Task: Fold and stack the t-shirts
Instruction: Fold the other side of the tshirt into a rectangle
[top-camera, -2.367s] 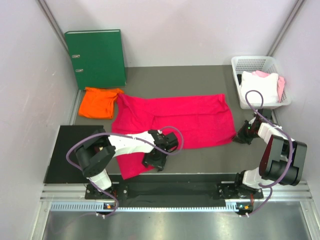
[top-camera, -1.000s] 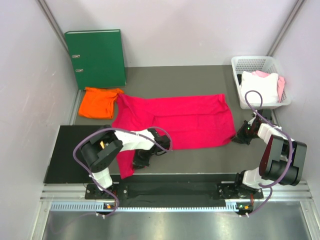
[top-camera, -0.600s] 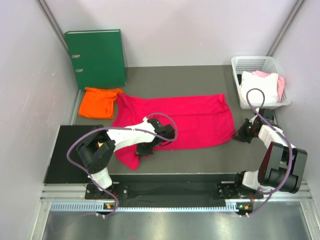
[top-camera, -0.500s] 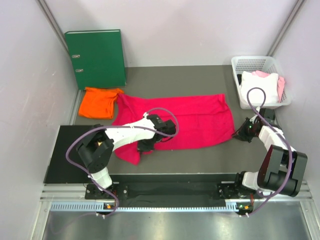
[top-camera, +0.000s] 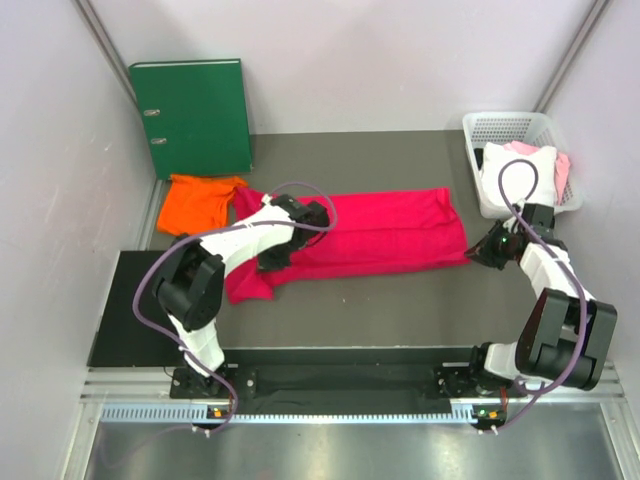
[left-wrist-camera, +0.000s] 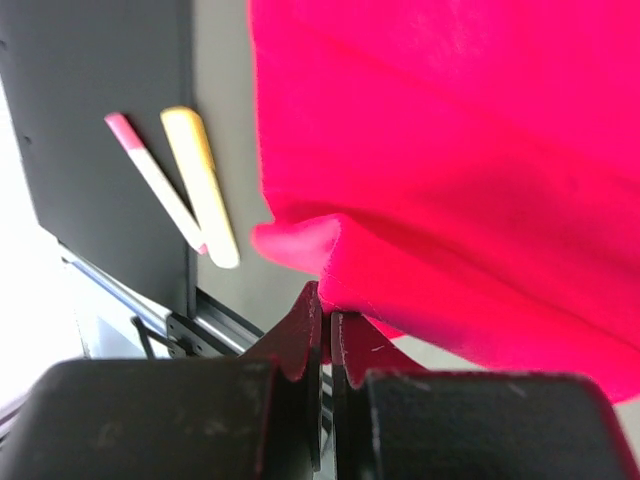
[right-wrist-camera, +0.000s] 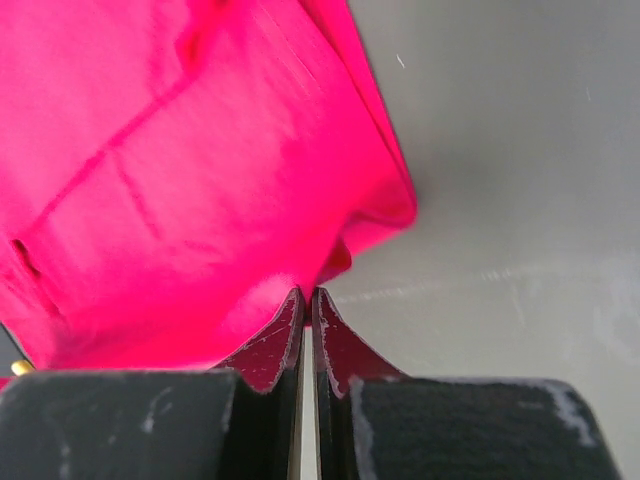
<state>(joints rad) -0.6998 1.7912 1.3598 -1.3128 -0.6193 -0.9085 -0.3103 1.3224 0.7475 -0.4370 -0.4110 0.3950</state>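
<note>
Both arms have swung the near hem of the large crimson-pink cloth t-shirt (top-camera: 390, 235) away from their bases, doubling it into a long band. The left gripper (left-wrist-camera: 325, 320) is clamped on the hem's left end, and the right gripper (right-wrist-camera: 307, 300) is pinched on its right corner. The band lies in front and to the right of the green ring binder (top-camera: 192, 115); the small bright orange t-shirt (top-camera: 200, 205) sits just before that binder. This looks like the lengthwise fold. The next move calls for laying the hem flush, then releasing.

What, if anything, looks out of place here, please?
The crimson t-shirt lies askew: its left end bunches toward the near edge, beyond the straight folded hem. The orange t-shirt sits rumpled beside the green binder.
</note>
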